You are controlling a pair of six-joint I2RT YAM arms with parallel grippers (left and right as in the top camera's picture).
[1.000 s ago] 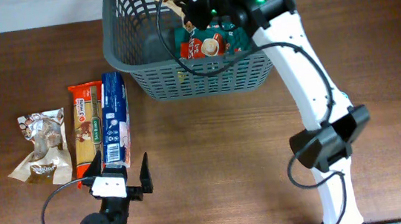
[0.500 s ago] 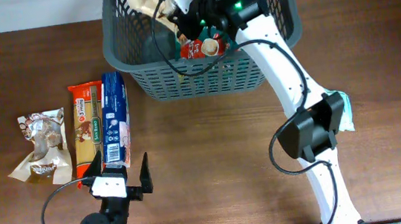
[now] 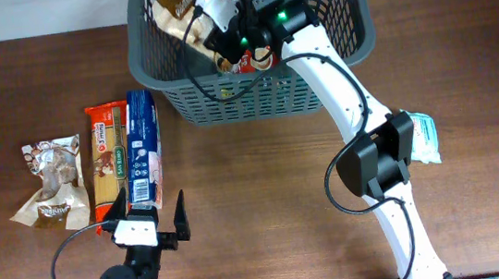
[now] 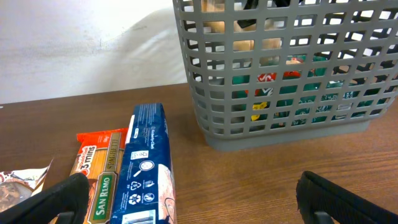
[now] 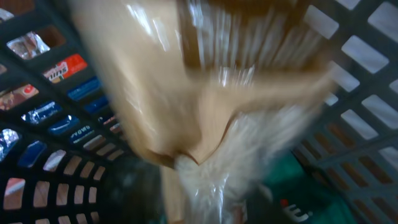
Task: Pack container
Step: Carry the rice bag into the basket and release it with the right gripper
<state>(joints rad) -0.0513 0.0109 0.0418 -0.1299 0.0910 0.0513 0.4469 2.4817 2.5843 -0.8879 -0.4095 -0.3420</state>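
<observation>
The dark grey lattice basket (image 3: pixel 255 104) stands at the back centre and also shows in the left wrist view (image 4: pixel 280 127). My right gripper (image 3: pixel 219 29) is inside it, opening on a tan crinkly packet (image 3: pixel 172 3), which fills the blurred right wrist view (image 5: pixel 186 81). A red and green packet (image 3: pixel 258 59) lies in the basket. My left gripper (image 3: pixel 151 220) is open and empty near the front edge, just in front of a blue packet (image 3: pixel 145 149). Its fingers frame the left wrist view (image 4: pixel 193 208).
An orange spaghetti packet (image 3: pixel 108 159) lies beside the blue one, and a clear brown snack packet (image 3: pixel 52 181) lies further left. A white and teal packet (image 3: pixel 426 138) lies on the table at the right, behind the right arm.
My right gripper has moved left and lower inside the basket with the tan packet. The arm's swing has uncovered the teal packet at the right. The left arm has not moved.
</observation>
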